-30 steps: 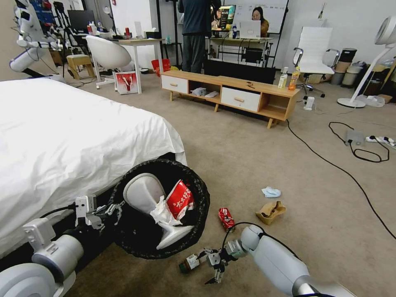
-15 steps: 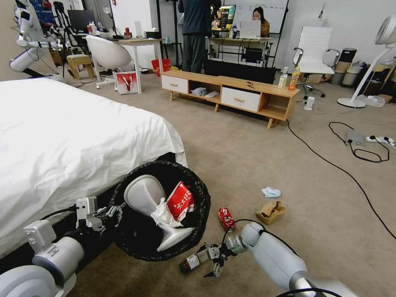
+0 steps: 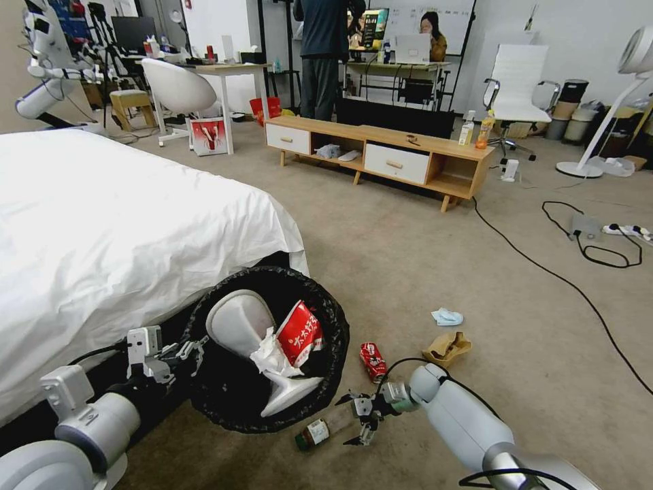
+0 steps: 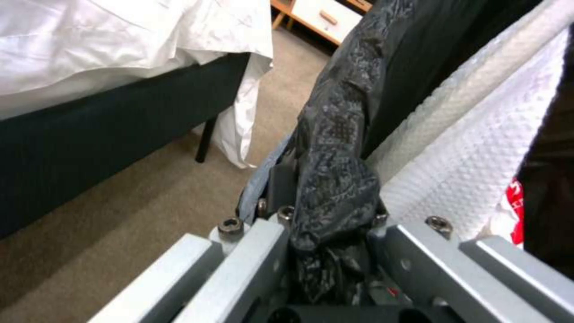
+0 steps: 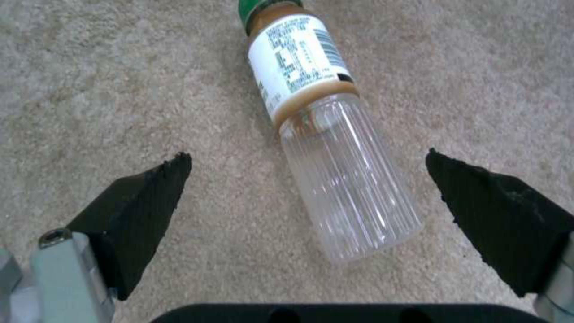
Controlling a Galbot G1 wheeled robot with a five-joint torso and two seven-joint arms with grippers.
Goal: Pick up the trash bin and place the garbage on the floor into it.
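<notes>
Bottle (image 5: 326, 148) next, and I have my right gripper (image 3: 362, 416) down at the floor (image 3: 422, 258) with its jaws spread wide on either side of the clear ribbed body, neither pad touching it yet. It lies on its side just in front of the bin (image 3: 266, 348), green cap pointing away from my wrist. My left gripper (image 4: 332, 251) is clenched on the bin's rim, black liner bunched between its fingers, holding the bin tilted beside the bed (image 3: 115, 224) with the mouth facing the litter; the carton (image 3: 298, 333) and tissue (image 3: 272, 355) already sit inside against the white flap. To do this well, I judge I should centre the pads across the ribbed section rather than the label, go low enough that they pinch past the widest part, and close slowly, since a round, light bottle will likely roll or squirt out on carpet. Can (image 3: 372, 360), paper bag (image 3: 445, 349) and mask (image 3: 447, 316) lie farther out on the floor, waiting.
</notes>
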